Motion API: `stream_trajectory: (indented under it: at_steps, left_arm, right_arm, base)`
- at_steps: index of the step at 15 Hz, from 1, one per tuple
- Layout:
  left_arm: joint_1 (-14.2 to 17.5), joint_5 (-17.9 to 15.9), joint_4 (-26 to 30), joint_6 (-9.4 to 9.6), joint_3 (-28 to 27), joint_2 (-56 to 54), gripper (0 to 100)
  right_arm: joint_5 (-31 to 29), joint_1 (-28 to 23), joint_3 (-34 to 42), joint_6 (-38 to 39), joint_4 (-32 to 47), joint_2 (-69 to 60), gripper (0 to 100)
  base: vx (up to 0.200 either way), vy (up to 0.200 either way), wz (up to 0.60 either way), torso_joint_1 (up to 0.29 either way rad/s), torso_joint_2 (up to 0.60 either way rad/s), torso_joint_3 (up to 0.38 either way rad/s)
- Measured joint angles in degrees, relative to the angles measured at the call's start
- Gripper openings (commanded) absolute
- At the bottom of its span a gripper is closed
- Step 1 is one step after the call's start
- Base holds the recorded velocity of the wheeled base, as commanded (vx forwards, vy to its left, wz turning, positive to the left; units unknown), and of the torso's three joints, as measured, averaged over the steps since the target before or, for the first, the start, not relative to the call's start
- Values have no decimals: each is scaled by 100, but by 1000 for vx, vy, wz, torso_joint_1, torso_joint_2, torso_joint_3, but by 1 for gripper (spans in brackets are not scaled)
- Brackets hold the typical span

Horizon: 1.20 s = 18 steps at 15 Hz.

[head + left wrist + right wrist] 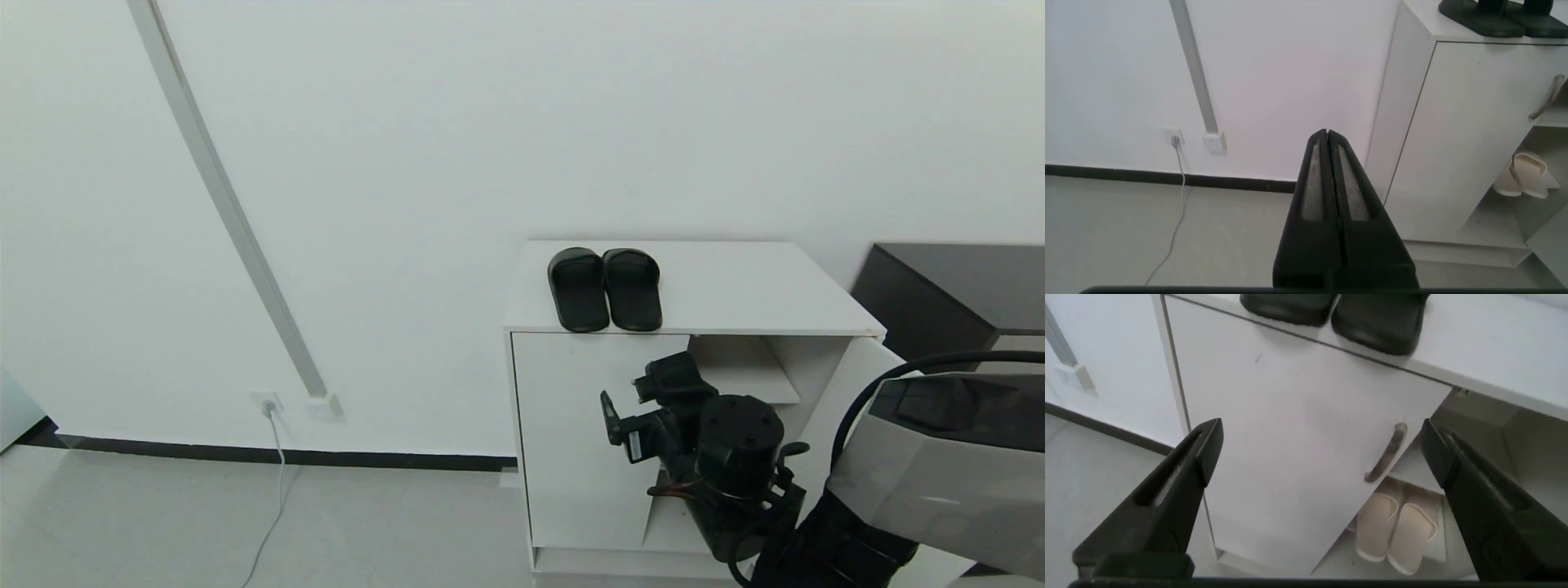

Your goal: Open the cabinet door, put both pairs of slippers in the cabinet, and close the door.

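Hovering with jaws spread before the cabinet, white slippers shelved below it, the right pincer likely must next rise and close on the black slippers above.

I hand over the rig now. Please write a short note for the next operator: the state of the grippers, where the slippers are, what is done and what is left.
Left gripper: shut, empty, apart from the cabinet.
Right gripper: open, empty, facing the closed left door.
Black slippers: side by side on the cabinet top.
Pale slippers: inside, on the lower shelf.
Done: right door open, pale pair in.
Left: put the black pair inside, close the door.
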Motion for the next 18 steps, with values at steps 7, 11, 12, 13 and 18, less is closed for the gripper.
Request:
stream_trajectory:
  at_steps: [7, 11, 12, 13, 18]
  left_arm:
    - [0, -2, 0, 7, 0, 0, 0]
    - [0, -2, 0, 7, 0, 0, 0]
    - [0, -2, 0, 5, 0, 0, 0]
    - [0, -4, 0, 5, 0, 0, 0]
    - [0, -11, 0, 2, 0, 0, 0]
  right_arm:
    - [-35, 210, -1337, 1054, 3963, -1189, 100]
    - [-356, 273, -2886, 1942, 6118, -1663, 100]
    - [-432, 284, -3237, 2081, 6473, -1723, 100]
    - [-506, 293, -3445, 2138, 6627, -1753, 100]
    - [-585, 296, -3528, 2331, 6644, -1668, 100]
  base:
    - [0, 0, 0, 0, 0, 0]
    - [0, 0, 0, 0, 0, 0]
    - [0, 0, 0, 0, 0, 0]
    - [0, 0, 0, 0, 0, 0]
    - [120, 0, 0, 0, 1, 0]
